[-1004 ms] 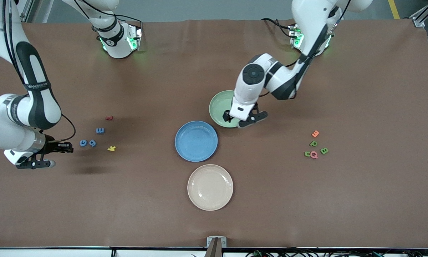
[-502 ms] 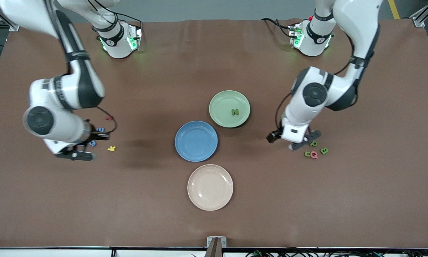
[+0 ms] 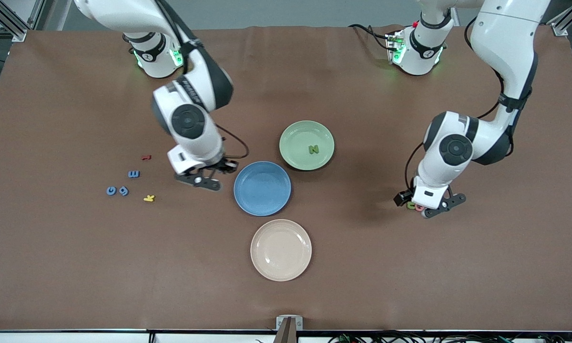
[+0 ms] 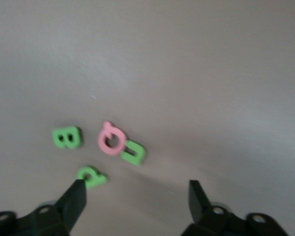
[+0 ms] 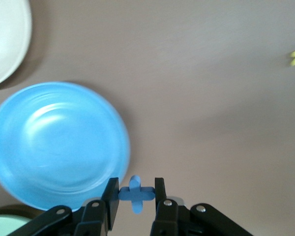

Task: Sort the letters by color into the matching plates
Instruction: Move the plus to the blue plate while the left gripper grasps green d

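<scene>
My right gripper (image 3: 213, 174) is shut on a blue plus (image 5: 135, 193) in the air, just off the rim of the blue plate (image 3: 262, 188) on the right arm's side. Blue E (image 3: 133, 174), G (image 3: 111, 191) and 9 (image 3: 123, 191) lie on the table toward the right arm's end. A green N (image 3: 313, 149) lies in the pale green plate (image 3: 306, 131). My left gripper (image 4: 136, 189) hangs open over the green P (image 4: 91, 177), C (image 4: 134, 152) and B (image 4: 67, 137). One finger is close to the P, with nothing between the fingers.
A pink Q (image 4: 111, 139) touches the green C. A yellow letter (image 3: 148, 198) and a red one (image 3: 146, 157) lie among the blue letters. A cream plate (image 3: 280, 249) sits nearer to the front camera than the blue plate.
My right arm swung from the blue letters to the blue plate's edge with the plus. My left arm left the green plate, where the N now lies, and came over the green letters.
</scene>
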You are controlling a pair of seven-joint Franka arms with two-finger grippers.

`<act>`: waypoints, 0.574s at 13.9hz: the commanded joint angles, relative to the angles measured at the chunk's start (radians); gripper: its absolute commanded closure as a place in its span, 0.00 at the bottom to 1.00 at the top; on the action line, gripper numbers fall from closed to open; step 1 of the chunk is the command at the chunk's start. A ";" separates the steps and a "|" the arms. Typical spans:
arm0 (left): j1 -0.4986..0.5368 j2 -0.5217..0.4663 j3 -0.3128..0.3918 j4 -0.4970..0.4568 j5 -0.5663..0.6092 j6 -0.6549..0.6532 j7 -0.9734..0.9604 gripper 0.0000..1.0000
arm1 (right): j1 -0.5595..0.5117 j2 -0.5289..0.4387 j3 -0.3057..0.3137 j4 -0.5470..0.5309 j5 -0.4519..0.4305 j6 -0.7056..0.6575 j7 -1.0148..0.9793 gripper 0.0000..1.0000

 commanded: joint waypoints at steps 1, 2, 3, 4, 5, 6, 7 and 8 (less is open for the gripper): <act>0.037 0.009 -0.010 -0.009 0.019 0.011 0.128 0.20 | 0.062 0.099 -0.012 0.018 0.019 0.125 0.093 0.82; 0.054 0.021 -0.010 -0.009 0.019 0.011 0.179 0.24 | 0.083 0.121 -0.012 0.018 0.019 0.165 0.120 0.82; 0.068 0.029 -0.012 -0.009 0.019 0.011 0.220 0.26 | 0.096 0.145 -0.012 0.020 0.019 0.200 0.140 0.82; 0.079 0.041 -0.012 -0.008 0.019 0.011 0.249 0.30 | 0.105 0.167 -0.011 0.030 0.019 0.222 0.148 0.82; 0.077 0.049 -0.012 -0.009 0.019 0.011 0.256 0.35 | 0.117 0.190 -0.012 0.049 0.019 0.226 0.154 0.82; 0.077 0.054 -0.013 -0.009 0.019 0.010 0.257 0.38 | 0.125 0.207 -0.012 0.066 0.019 0.228 0.165 0.82; 0.076 0.054 -0.015 -0.011 0.019 0.002 0.257 0.39 | 0.129 0.216 -0.012 0.076 0.019 0.228 0.174 0.82; 0.076 0.054 -0.016 -0.014 0.019 0.001 0.257 0.40 | 0.134 0.222 -0.012 0.081 0.019 0.231 0.174 0.82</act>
